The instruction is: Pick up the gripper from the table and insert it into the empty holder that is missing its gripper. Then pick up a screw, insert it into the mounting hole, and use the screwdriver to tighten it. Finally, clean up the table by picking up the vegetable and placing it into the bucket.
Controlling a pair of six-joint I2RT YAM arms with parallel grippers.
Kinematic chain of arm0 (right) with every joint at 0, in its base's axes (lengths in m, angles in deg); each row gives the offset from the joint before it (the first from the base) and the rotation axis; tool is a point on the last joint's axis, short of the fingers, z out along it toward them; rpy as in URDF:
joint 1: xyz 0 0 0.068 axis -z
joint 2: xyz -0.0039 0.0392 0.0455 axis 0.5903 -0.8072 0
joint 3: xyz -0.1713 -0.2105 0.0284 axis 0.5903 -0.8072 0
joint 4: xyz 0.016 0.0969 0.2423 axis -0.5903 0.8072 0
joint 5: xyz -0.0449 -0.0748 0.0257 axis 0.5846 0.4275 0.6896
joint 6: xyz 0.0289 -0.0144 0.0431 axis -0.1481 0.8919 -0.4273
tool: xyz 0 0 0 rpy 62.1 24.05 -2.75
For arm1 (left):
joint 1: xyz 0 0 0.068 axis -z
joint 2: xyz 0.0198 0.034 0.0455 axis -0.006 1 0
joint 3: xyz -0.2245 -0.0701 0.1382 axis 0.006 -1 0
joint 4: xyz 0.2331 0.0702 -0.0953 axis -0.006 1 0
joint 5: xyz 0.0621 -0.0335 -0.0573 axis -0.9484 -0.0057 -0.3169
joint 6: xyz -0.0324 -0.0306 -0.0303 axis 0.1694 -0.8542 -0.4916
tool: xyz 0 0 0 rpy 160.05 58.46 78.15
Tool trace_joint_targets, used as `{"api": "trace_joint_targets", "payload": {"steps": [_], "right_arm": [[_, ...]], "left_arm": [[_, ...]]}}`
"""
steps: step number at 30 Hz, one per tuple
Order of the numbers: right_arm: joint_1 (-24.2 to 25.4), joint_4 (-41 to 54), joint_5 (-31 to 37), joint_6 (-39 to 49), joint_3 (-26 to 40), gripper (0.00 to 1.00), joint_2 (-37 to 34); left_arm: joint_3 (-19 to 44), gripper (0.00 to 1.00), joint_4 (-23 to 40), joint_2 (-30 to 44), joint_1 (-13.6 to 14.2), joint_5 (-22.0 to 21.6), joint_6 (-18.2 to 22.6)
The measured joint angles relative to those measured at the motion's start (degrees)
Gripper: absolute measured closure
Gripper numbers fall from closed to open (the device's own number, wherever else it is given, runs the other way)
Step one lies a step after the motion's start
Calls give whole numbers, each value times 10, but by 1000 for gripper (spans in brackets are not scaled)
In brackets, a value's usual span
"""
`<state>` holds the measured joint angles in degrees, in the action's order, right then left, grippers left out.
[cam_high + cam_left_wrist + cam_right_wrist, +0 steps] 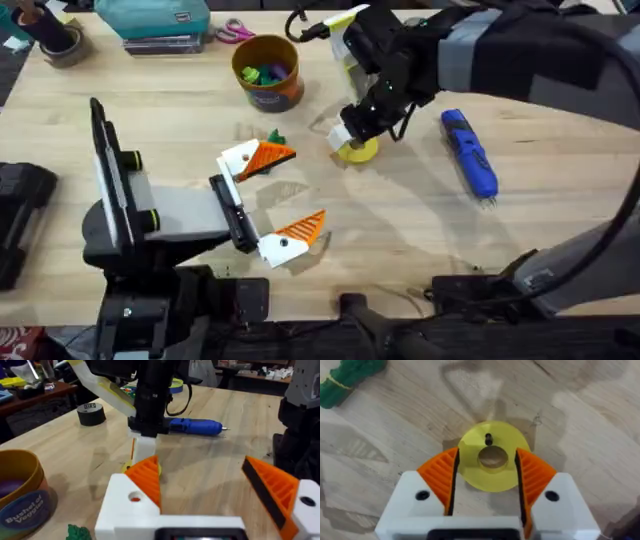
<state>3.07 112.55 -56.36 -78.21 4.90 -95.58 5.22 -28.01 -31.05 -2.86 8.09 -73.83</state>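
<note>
My left gripper (305,185) hangs open above the table; both of its white holders (132,505) carry an orange ribbed fingertip (146,479). My right gripper (352,140) hangs open just over a yellow ring disc (492,477), one orange pad on each side of it. A small dark screw (488,438) rests on that disc. The blue screwdriver (470,152) lies to the right of the disc. The green vegetable (275,137) lies by the left gripper's far finger. The orange-brown bucket (270,95) stands beyond it.
Colourful toys sit inside the bucket. A black tape roll (91,413), pink scissors (235,32) and a teal box (155,20) are along the far edge. Bare wood lies between the left gripper and the screwdriver.
</note>
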Motion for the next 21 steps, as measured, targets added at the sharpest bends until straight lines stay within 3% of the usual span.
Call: {"api": "trace_joint_targets", "payload": {"steps": [21], "right_arm": [[0, 5, 2, 0, 32, 399, -14]], "left_arm": [[0, 15, 0, 0, 0, 0, 0]]}}
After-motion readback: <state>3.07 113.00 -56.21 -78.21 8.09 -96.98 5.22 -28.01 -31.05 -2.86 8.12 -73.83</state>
